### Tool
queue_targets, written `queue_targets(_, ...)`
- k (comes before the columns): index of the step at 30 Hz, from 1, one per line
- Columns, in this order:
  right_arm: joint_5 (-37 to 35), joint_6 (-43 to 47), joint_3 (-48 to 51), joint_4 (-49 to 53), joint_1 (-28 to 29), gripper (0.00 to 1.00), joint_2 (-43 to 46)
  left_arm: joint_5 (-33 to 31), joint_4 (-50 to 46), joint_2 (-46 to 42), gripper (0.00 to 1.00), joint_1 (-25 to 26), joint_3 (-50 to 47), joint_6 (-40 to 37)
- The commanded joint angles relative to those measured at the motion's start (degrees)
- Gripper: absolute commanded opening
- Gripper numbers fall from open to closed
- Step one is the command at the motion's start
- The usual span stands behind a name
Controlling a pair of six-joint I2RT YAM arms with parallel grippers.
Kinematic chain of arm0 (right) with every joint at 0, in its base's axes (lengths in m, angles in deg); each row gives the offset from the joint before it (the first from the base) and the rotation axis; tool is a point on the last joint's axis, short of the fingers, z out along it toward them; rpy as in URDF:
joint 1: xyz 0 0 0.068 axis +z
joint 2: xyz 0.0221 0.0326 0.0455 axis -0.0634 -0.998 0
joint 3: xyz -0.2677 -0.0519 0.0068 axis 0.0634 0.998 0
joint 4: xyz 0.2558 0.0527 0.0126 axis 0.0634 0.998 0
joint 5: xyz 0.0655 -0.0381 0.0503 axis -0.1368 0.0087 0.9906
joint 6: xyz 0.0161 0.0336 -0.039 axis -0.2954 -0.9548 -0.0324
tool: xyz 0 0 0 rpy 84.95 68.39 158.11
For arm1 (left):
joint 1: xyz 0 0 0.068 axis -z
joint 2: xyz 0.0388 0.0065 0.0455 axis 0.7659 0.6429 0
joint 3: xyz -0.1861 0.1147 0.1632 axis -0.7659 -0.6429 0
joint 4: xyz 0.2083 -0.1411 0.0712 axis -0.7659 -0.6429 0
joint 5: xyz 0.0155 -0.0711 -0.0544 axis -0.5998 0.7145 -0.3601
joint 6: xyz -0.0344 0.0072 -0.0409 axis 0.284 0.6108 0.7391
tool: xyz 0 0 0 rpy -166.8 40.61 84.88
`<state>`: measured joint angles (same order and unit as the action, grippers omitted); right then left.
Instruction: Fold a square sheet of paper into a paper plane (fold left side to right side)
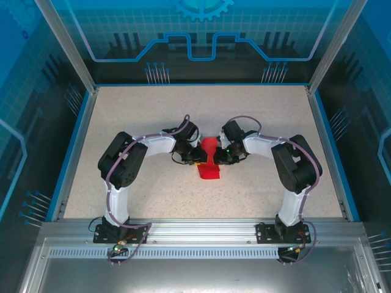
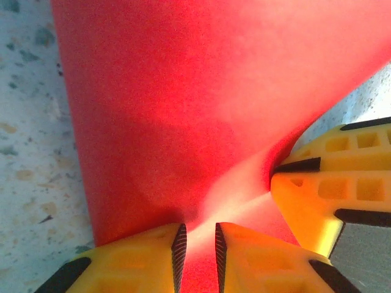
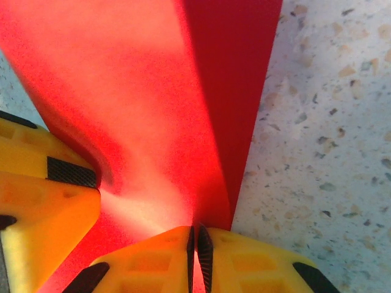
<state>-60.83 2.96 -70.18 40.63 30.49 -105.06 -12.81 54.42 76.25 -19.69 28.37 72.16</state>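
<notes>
From above, the square sheet of paper lies mid-table as a narrow red shape, with the left gripper and right gripper nose to nose over its middle. They're very tight together, so a small sideways drift could knock the fingers into each other. On the left wrist camera, the jaws are drawn in to a slim gap with a raised ridge of red running through it. I can't tell whether the pads really bite. If they don't, the paper could slide out mid-fold and the crease would land crooked. The other arm's yellow finger is just beside it, pressing the same sheet. On the right wrist camera, the jaws are practically closed, pinching a red fold edge between them. With two pinches this close on thin paper, any pull apart or twist could tear or crumple it.
</notes>
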Motion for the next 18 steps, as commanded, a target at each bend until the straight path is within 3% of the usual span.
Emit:
queue_targets(1,-4.9,1.1,1.5,6.7,0.6,0.16,-3.4,-2.7,-1.7,0.2,0.24,-2.5,-3.0,-2.6)
queue_targets(9,-4.7,1.3,1.7,6.7,0.5,0.15,-3.2,-2.2,-2.9,-5.4,0.25,-6.3,-5.4,-4.9)
queue_targets(18,-3.9,1.0,1.6,6.2,0.7,0.15,-2.9,4.9,6.8,-8.7,0.24,-1.9,-5.4,-0.6)
